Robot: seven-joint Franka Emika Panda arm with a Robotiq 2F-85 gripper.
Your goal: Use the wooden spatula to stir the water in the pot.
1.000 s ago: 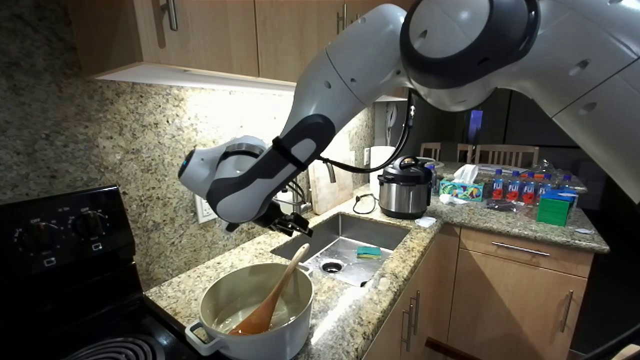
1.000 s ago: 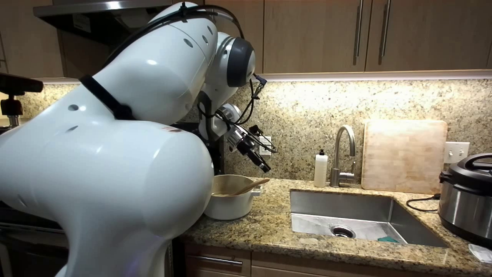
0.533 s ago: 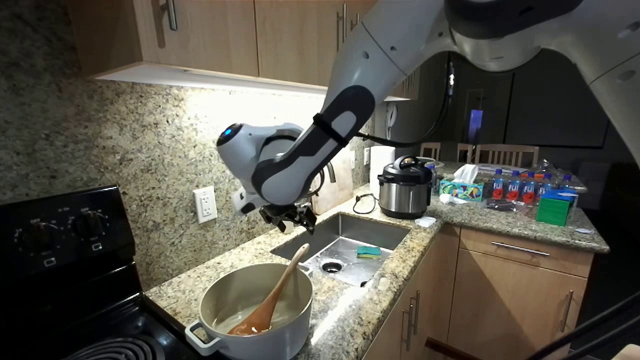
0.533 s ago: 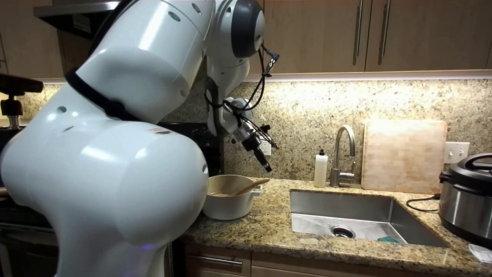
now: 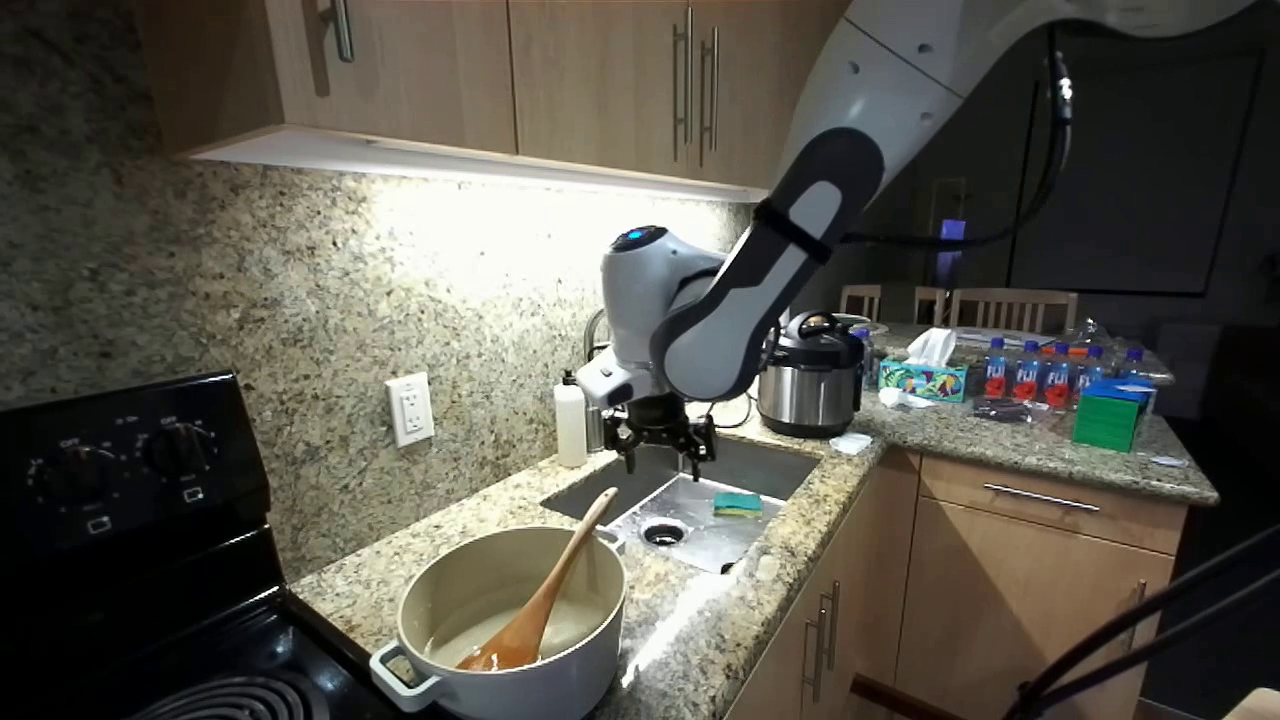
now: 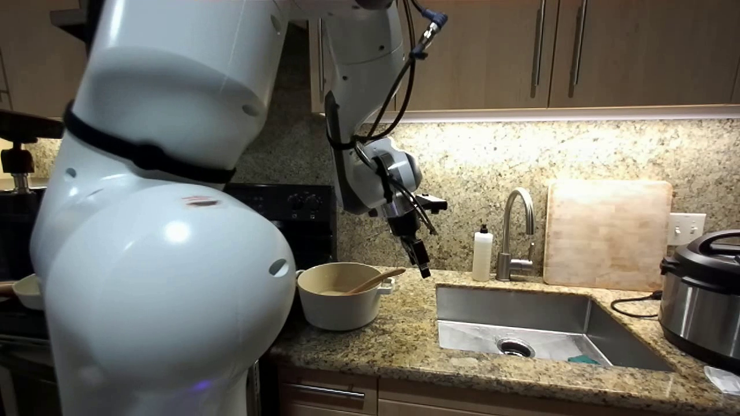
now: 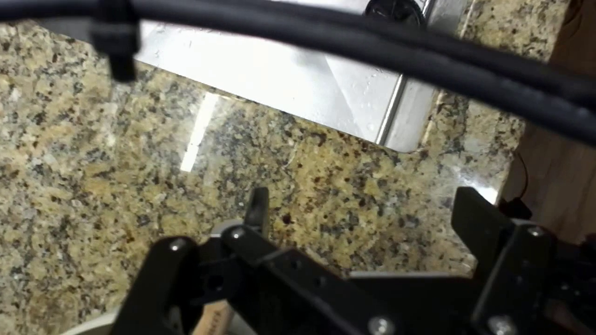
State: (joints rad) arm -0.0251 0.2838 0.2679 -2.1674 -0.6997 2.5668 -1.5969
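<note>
Wrist view: we find the Robotiq gripper [image 7: 361,204] with jaws spread, holding nothing, above the granite countertop [image 7: 139,209]. The wooden spatula [image 5: 545,602] leans inside the pot [image 5: 560,685], near the countertop edge beside the stove [image 5: 150,540]. Closing here would, we judge, miss its handle [image 7: 215,318], outside the jaws; an off-line descent could knock it. Versus the earlier frame, the gripper has shifted toward the sink [image 6: 509,309].

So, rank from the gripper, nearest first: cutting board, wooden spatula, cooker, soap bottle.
From the gripper, in an exterior view:
1. wooden spatula, leaning in the pot
2. soap bottle, beside the faucet
3. cutting board, against the backsplash
4. cooker, at picture right
</note>
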